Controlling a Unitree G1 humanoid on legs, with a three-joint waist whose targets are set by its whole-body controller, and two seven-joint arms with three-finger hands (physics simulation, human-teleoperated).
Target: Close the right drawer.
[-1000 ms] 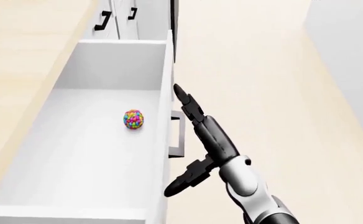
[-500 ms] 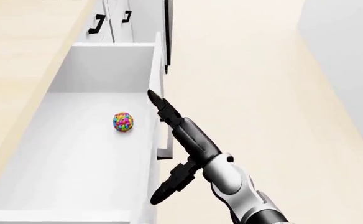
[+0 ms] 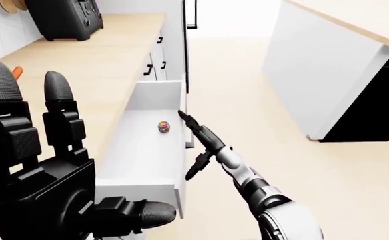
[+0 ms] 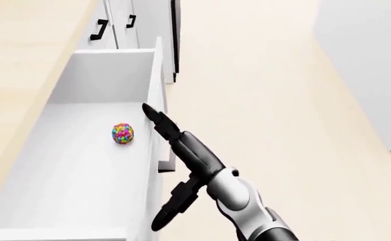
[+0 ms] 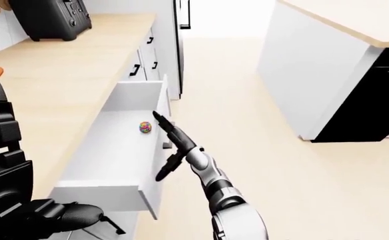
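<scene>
While the right drawer (image 4: 81, 165) stands pulled far out from the white cabinet run beneath the pale wood tabletop (image 3: 88, 60), the humanoid reaches toward it to push it shut. A white kitchen island (image 3: 327, 70) stands well apart across the floor, at the right of the left-eye view, and a black appliance (image 3: 65, 17) sits at the tabletop's upper end. The drawer, the largest open container in sight, holds just 1 thing: a small multicoloured ball (image 4: 122, 134) lying on its white bottom, apart from every wall.

The right hand (image 4: 172, 150) stretches along the drawer's face panel, fingers extended and spread, gripping nothing; its longest fingertips (image 4: 150, 111) lie at the panel's top edge, close above the drawer handle (image 4: 166, 163), a placement that appears suited to pressing the panel inward rather than grasping. The left hand (image 3: 41, 170) is raised near the cameras, fingers upright and uncurled, holding nothing. Closing has evidently not finished.
</scene>
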